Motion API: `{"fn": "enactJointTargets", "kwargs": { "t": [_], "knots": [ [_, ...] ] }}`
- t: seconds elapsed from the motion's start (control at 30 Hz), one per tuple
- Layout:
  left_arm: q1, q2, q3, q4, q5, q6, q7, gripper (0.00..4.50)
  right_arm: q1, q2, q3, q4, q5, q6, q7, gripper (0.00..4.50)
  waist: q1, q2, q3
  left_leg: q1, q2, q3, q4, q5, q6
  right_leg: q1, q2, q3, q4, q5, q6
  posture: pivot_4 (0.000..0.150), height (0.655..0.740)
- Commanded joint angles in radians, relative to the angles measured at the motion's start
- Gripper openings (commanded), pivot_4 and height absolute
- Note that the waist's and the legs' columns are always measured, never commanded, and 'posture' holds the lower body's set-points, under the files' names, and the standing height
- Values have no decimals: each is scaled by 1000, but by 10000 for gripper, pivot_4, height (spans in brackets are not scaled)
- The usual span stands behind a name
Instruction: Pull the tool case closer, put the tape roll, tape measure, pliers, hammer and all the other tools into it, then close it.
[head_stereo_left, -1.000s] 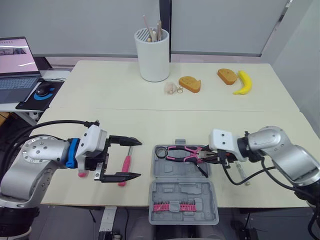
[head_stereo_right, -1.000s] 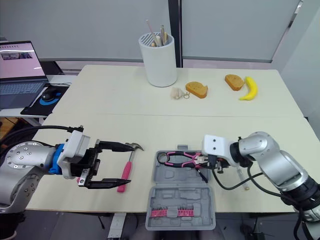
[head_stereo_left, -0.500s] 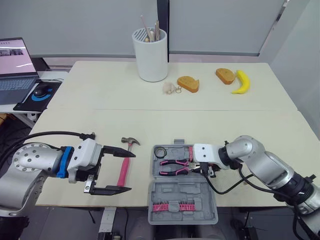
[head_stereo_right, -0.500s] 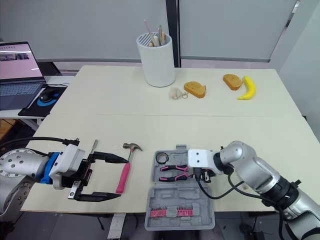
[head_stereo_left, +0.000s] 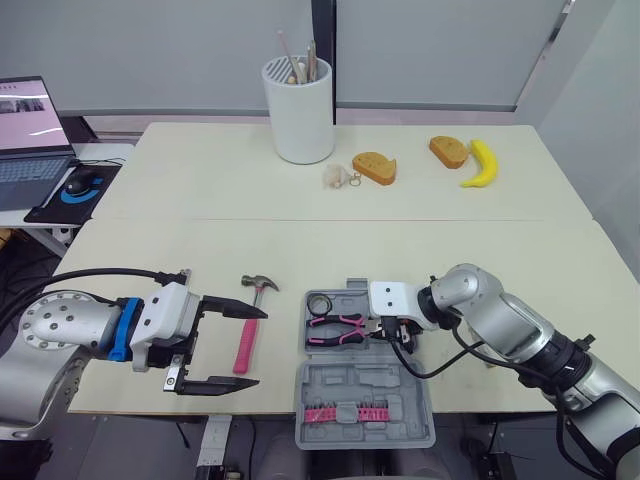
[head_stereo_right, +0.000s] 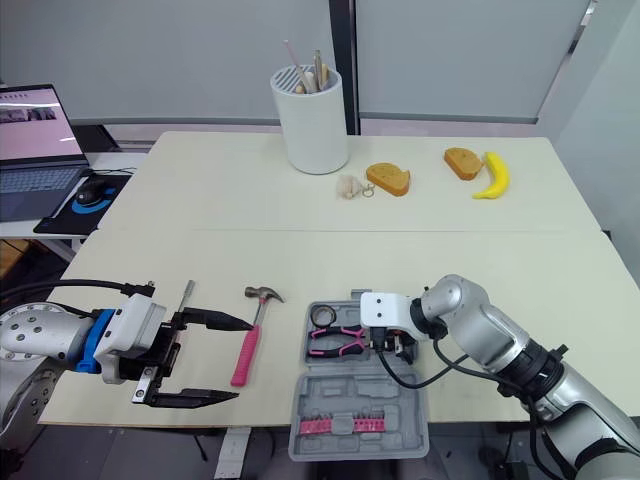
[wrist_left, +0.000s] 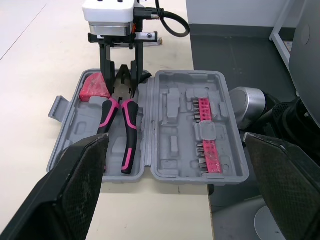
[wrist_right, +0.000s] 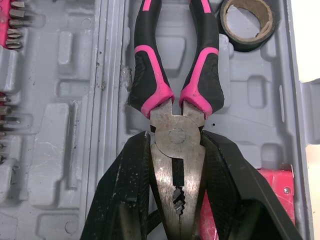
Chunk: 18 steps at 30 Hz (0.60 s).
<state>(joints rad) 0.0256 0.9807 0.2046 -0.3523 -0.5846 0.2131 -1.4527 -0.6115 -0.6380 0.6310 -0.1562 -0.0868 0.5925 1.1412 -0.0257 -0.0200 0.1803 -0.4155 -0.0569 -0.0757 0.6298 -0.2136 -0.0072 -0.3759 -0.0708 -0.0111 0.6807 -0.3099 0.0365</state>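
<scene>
The grey tool case (head_stereo_left: 398, 386) lies open at the table's front edge. In its far half rest the pink-handled pliers (head_stereo_left: 334, 329), a black tape roll (head_stereo_left: 320, 303) and a red tape measure (wrist_left: 95, 85). My right gripper (head_stereo_left: 388, 330) is shut on the pliers' metal head (wrist_right: 172, 165), holding it low in the tray, handles pointing left. The pink-handled hammer (head_stereo_left: 245, 340) lies on the table left of the case. My left gripper (head_stereo_left: 260, 348) is open wide at the hammer, one finger crossing over its handle.
A row of pink bits (head_stereo_left: 345, 413) sits in the case's near half. At the back stand a white utensil holder (head_stereo_left: 298, 110), garlic (head_stereo_left: 337, 176), two bread pieces (head_stereo_left: 375, 167) and a banana (head_stereo_left: 478, 164). A laptop (head_stereo_left: 30, 115) and mouse sit on a side table left.
My right gripper has carried the pliers leftward and down into the case's far half. My left gripper has drawn back to the left, still open by the hammer.
</scene>
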Motion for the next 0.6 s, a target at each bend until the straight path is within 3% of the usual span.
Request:
{"fn": "enactJointTargets", "kwargs": {
  "t": [0.03,0.6],
  "knots": [
    [-8,18,26,-11,0,-9,1,45000,-24,11,-6,3,-12,-29,9,12379,-1,0,0,0,0,0,0,0,0,0,0,0,0,0,0,1500,7400],
    [-21,12,11,-8,9,-6,8,45000,10,80,11,126,-65,-114,-8,12379,-4,0,0,1,1,0,0,0,0,0,1,0,1,0,0,1500,7400]
  ]
}}
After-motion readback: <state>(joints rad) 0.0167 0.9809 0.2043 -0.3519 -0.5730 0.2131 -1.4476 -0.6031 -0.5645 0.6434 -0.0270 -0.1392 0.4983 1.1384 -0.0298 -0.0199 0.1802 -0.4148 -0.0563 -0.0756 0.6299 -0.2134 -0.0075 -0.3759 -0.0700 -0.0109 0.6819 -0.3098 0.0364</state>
